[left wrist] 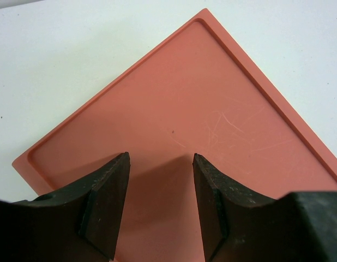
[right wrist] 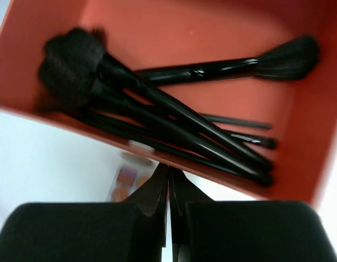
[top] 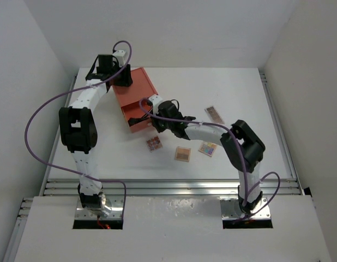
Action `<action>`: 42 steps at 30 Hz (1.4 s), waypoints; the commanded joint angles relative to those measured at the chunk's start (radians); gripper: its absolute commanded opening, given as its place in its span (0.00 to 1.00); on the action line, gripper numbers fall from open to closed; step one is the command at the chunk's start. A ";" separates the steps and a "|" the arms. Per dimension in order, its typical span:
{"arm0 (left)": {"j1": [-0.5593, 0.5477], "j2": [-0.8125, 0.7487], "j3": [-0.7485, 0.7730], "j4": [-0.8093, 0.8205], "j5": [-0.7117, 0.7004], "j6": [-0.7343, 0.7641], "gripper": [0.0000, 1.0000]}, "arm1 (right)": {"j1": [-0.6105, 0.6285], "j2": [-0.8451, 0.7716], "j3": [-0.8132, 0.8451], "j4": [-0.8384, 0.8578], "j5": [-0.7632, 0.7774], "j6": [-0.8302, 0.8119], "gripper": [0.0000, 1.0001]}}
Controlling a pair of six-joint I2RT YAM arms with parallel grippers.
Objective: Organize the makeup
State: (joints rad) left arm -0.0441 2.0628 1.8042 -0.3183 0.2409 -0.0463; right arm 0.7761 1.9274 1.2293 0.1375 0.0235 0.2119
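Note:
Several thin black makeup brushes (right wrist: 157, 112) lie in the open drawer (right wrist: 157, 33) of the orange box (top: 137, 90). My right gripper (right wrist: 169, 170) is shut with nothing between the jaws, its tips at the drawer's front wall; in the top view it (top: 153, 123) is at the drawer front. A blurred palette (right wrist: 126, 177) lies just below that wall. Four small palettes lie on the table: one (top: 154, 143) near the drawer, one (top: 182, 154) in the middle, one (top: 208, 148) to its right, and a longer one (top: 214, 114) further back. My left gripper (left wrist: 160, 159) is open just above the box top (left wrist: 212, 98).
The white table (top: 239, 93) is walled on three sides. My left arm (top: 84, 109) stands left of the box. My right arm (top: 212, 132) reaches across above the palettes. Metal rails (top: 168, 185) run along the near edge.

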 commanded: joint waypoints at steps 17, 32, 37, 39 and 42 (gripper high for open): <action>0.024 0.071 -0.060 -0.088 0.060 -0.009 0.56 | -0.023 0.349 0.420 0.234 0.232 0.060 0.00; 0.024 0.089 -0.029 -0.107 0.072 -0.070 0.56 | 0.006 0.332 0.284 0.275 0.262 0.265 0.50; 0.024 0.099 -0.019 -0.116 0.072 -0.081 0.56 | 0.005 0.374 0.341 0.255 0.257 0.268 0.53; 0.024 0.109 -0.010 -0.116 0.063 -0.081 0.56 | 0.008 0.381 0.357 0.243 0.253 0.277 0.54; 0.024 0.118 -0.009 -0.116 0.063 -0.090 0.56 | 0.015 0.404 0.381 0.234 0.248 0.282 0.54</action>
State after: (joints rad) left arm -0.0246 2.0972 1.8240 -0.2710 0.3004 -0.0975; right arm 0.7799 2.3116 1.5551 0.3557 0.2672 0.4652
